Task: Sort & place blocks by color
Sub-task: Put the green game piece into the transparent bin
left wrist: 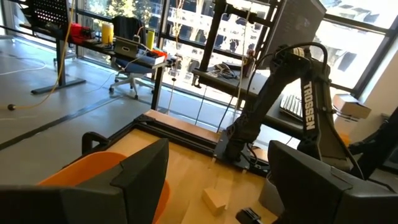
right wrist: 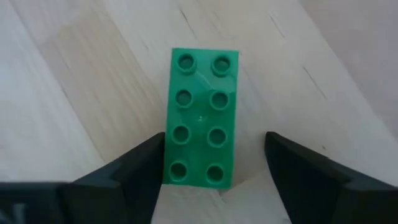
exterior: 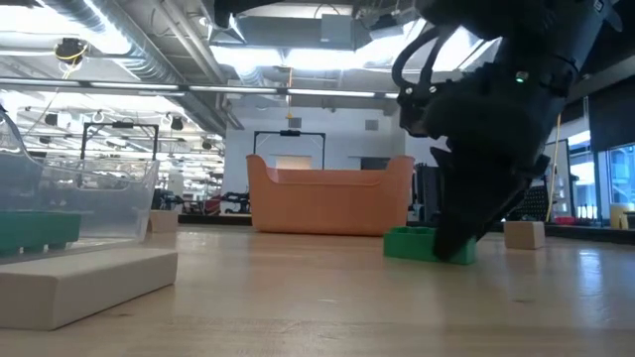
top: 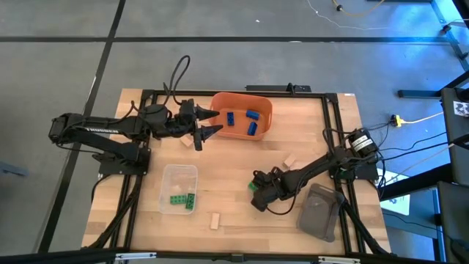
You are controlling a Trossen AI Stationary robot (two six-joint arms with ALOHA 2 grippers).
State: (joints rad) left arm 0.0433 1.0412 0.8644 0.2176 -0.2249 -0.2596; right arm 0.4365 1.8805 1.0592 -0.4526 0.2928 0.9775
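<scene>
1. Right gripper (right wrist: 214,171) is sitting low over the table (top: 242,176), just beside the grey tray (top: 320,211).
2. Green block (right wrist: 201,118) is lying flat, studs up, between the spread fingers (right wrist: 134,171); one finger is touching its long edge, the other is standing apart. Not clamped.
3. Block is resting on the wood, near the grey tray.
4. Left gripper (top: 210,122) is waiting, fingers released, at the orange bin (top: 242,103) rim, well apart from the tray.

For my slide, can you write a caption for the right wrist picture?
Right gripper open around a green block lying studs-up on the wooden table.
</scene>
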